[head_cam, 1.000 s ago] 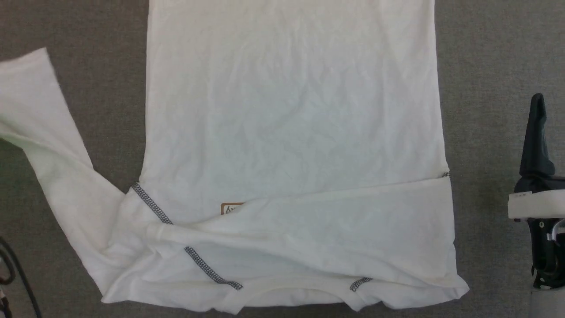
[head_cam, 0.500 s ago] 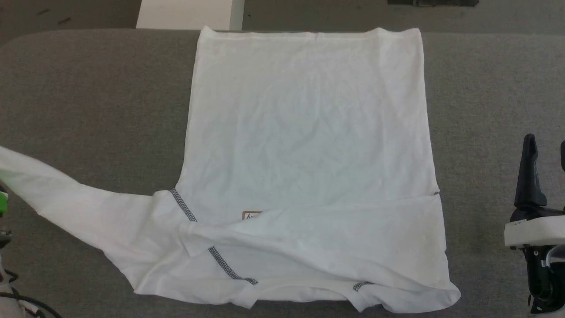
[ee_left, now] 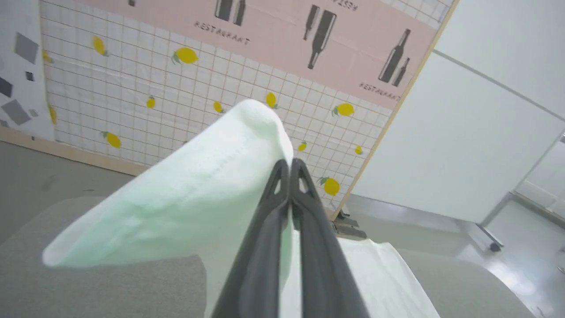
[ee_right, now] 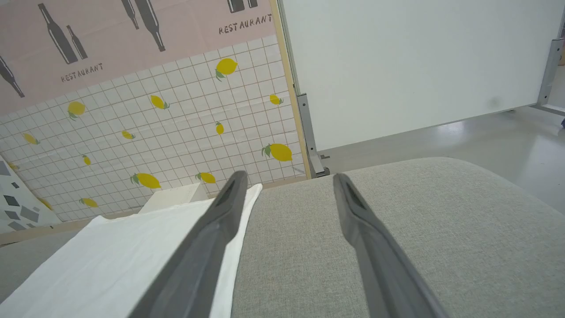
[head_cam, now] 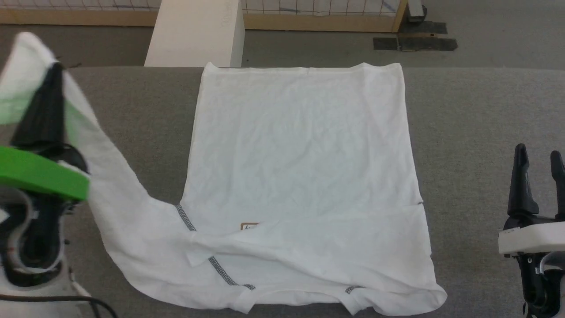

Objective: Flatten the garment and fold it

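Note:
The garment [head_cam: 300, 168], a white long-sleeved shirt, lies spread on the grey table [head_cam: 476, 132] with its hem at the far edge and its collar near me. One sleeve is folded across the chest, half covering a small brown patch [head_cam: 249, 226]. The other sleeve [head_cam: 110, 176] rises off the table to the upper left. My left gripper [head_cam: 54, 70] is shut on that sleeve's cuff end [ee_left: 185, 198], fingertips pinched together [ee_left: 290, 162]. My right gripper [head_cam: 538, 154] stands open beside the shirt's right edge, nothing between its fingers [ee_right: 289, 176].
A white box [head_cam: 194, 33] stands on the floor just beyond the table's far edge. A dark floor plate [head_cam: 415, 42] lies further right. A tiled lemon-pattern wall [ee_right: 176, 115] is behind. A black cable [head_cam: 88, 304] trails at the lower left.
The head camera has tilted up, bringing the table's far edge and the box into view. My left gripper has carried the sleeve from low at the left up and forward. The right gripper stays open.

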Robot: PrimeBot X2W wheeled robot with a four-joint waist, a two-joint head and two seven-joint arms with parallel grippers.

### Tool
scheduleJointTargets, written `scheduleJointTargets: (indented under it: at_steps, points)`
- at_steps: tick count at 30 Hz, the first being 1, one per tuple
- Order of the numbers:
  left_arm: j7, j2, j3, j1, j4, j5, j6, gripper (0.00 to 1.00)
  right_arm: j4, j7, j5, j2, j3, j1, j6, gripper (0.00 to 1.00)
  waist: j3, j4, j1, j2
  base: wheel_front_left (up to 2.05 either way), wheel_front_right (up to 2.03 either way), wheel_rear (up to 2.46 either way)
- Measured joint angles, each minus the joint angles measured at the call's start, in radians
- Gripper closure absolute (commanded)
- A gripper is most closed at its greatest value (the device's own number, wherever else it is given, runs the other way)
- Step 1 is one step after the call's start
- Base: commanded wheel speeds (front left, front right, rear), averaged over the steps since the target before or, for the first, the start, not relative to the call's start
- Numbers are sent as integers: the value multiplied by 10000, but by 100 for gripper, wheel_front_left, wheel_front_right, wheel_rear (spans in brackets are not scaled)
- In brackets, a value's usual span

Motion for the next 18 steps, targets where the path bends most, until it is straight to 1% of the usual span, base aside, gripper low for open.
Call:
scheduleJointTargets:
  at_steps: [2, 5, 7, 12, 15, 16, 18]
  points:
    - [301, -322, -813, 39, -127, 65, -6, 100, 65, -15, 19, 0, -8, 107, 0, 0, -38, -87, 0, 0, 0, 0, 0]
    - [637, -938, -2366, 162, -151, 401, -19, 100, 159, -82, 38, 0, 8, 188, 0, 0, -59, -225, 0, 0, 0, 0, 0]
    - [658, -1260, -3304, 164, 63, 506, -88, 100, 169, -84, 44, 2, 6, 189, 0, 0, -43, -295, 0, 0, 0, 0, 0]
    - [587, -1570, -5668, 11, 1476, 525, -268, 100, 186, -82, 44, 6, 136, 176, 0, 0, 65, -529, 0, 0, 0, 0, 0]
    - [366, -1636, -6878, -114, 2449, 416, -299, 100, 236, -82, 44, 2, 249, 126, 0, 0, 121, -730, 0, 0, 0, 0, 0]
    - [353, -1639, -7183, -126, 2709, 401, -332, 100, 253, -82, 44, 2, 299, 110, 0, 0, 131, -793, 0, 0, 0, 0, 0]
    - [431, -1638, -8096, -134, 3306, 380, -374, 100, 282, -82, 46, 4, 349, 102, 0, 0, 154, -947, 0, 0, 0, 0, 0]
